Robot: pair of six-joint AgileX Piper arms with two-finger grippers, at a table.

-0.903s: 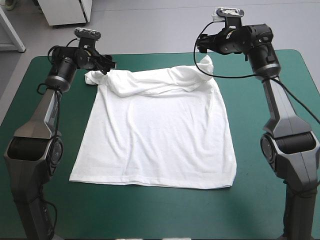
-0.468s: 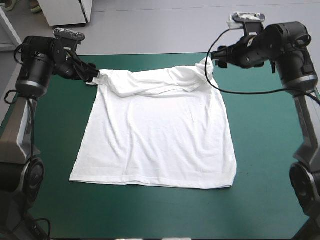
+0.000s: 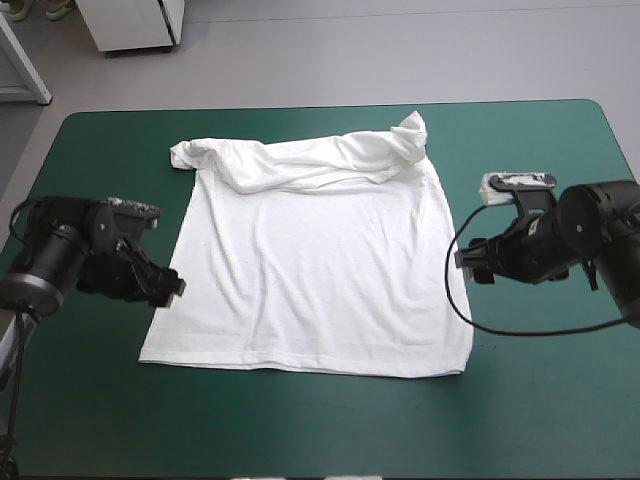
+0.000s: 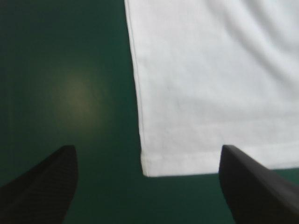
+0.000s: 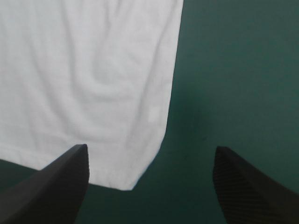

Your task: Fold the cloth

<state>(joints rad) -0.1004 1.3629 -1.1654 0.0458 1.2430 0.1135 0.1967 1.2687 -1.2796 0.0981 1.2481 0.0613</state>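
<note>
The white T-shirt (image 3: 310, 270) lies spread flat on the teal-green cover, its hem toward the near edge. Its collar end is bunched in a rumpled band (image 3: 300, 160) along the far side. My left gripper (image 3: 172, 287) hovers low beside the shirt's left side, just above the near-left hem corner. In the left wrist view that gripper (image 4: 147, 148) is open, with the shirt's corner (image 4: 145, 171) between its black fingers. My right gripper (image 3: 463, 264) sits off the shirt's right side. It (image 5: 151, 147) is open too, and the near-right corner (image 5: 128, 185) lies between its fingers.
Bare teal-green cover (image 3: 540, 400) surrounds the shirt on both sides and along the near edge. The table's far edge (image 3: 300, 108) runs just beyond the bunched band.
Both grippers let go of the shirt's far corners and swung back to the near hem corners. The far band now rests loose on the table.
</note>
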